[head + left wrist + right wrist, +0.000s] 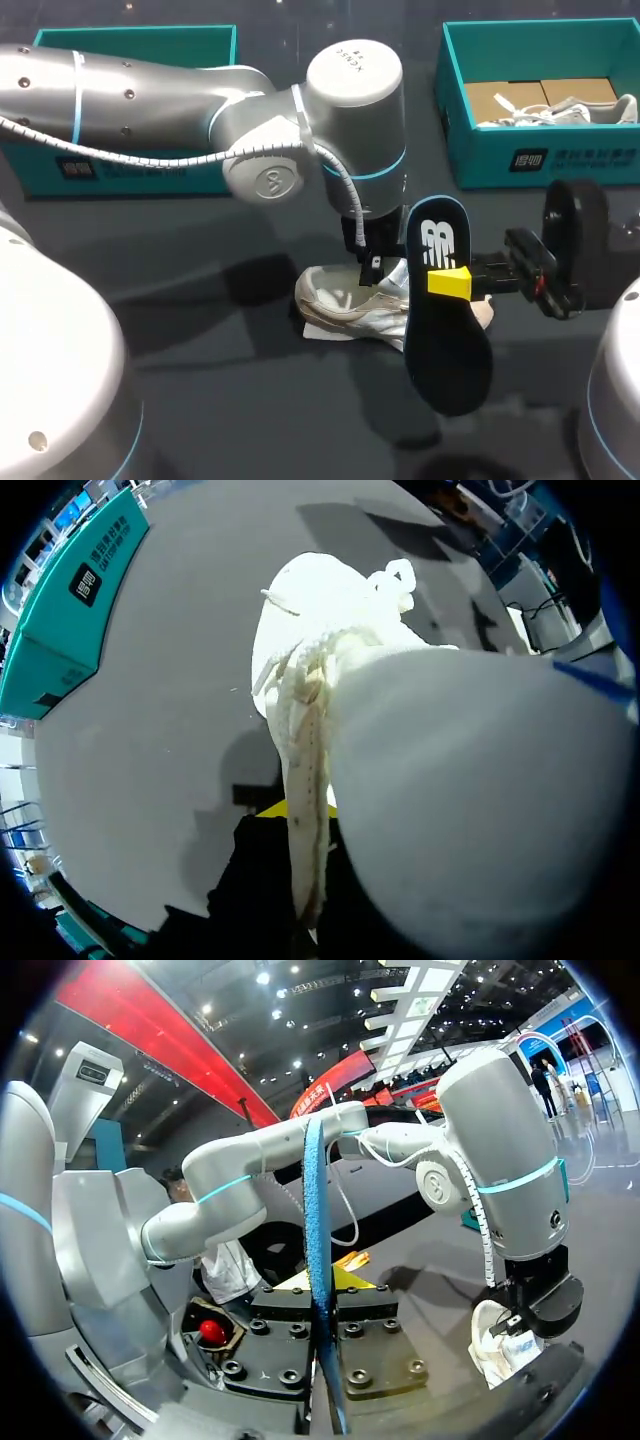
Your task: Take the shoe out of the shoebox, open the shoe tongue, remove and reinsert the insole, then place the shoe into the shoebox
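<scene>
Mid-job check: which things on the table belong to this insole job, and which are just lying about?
In the job: shoe, clamped by left gripper; insole, out of the shoe, in right gripper; left shoebox, probably where the shoe goes.
Lying about: right shoebox, holding a second shoe and cardboard.

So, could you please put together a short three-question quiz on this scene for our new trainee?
1. True or false: the insole is inside the shoe.
2. What holds the insole? A) a person's hand B) the right end effector C) nothing, it lies flat
3. Fill in: the shoe lies on the ____.
Key: 1 false; 2 B; 3 table.
</scene>
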Robot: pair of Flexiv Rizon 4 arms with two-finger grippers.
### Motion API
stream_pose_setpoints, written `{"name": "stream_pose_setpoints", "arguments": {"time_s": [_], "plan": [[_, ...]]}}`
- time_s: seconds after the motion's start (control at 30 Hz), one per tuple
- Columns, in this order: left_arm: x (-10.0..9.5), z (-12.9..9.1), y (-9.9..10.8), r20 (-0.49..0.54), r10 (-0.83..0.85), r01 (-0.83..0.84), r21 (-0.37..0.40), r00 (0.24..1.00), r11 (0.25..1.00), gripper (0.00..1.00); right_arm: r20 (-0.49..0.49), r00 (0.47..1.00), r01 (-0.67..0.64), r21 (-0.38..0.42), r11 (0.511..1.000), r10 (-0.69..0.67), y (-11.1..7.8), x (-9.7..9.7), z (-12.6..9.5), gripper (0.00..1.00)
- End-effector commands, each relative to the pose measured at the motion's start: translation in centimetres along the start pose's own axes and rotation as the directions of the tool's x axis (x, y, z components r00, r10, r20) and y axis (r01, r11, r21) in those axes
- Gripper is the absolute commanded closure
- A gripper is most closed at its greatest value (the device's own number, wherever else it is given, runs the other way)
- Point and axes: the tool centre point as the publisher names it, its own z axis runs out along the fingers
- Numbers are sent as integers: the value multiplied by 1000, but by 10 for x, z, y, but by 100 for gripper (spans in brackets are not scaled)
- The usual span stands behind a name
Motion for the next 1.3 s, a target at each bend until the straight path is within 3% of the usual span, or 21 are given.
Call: {"name": "stream_pose_setpoints", "arguments": {"time_s": [0.03, 0.2, 0.27, 0.67, 0.97, 1.3], "plan": [[2, -22, 10, -38, 80, -79, 33, 996, 996, 100, 93, 996, 0, 0, 1000, 0, -1, 9, -1, 100], [1, -44, 15, -98, 271, -263, 88, 958, 961, 100, 93, 996, 0, 0, 1000, 0, -1, 9, -1, 100], [0, -55, 19, -98, 431, -421, 105, 897, 901, 100, 93, 996, 0, 0, 1000, 0, -1, 9, -1, 100], [-1, -58, 20, -83, 436, -429, 91, 896, 899, 100, 93, 996, 0, 0, 1000, 0, -1, 9, -1, 100], [-3, -62, 24, -110, 793, -786, 108, 600, 609, 100, 93, 996, 0, 0, 1000, 0, -1, 9, -1, 100], [5, -61, 25, -97, 927, -926, 79, 362, 369, 100, 93, 996, 0, 0, 1000, 0, -1, 9, -1, 100]]}}
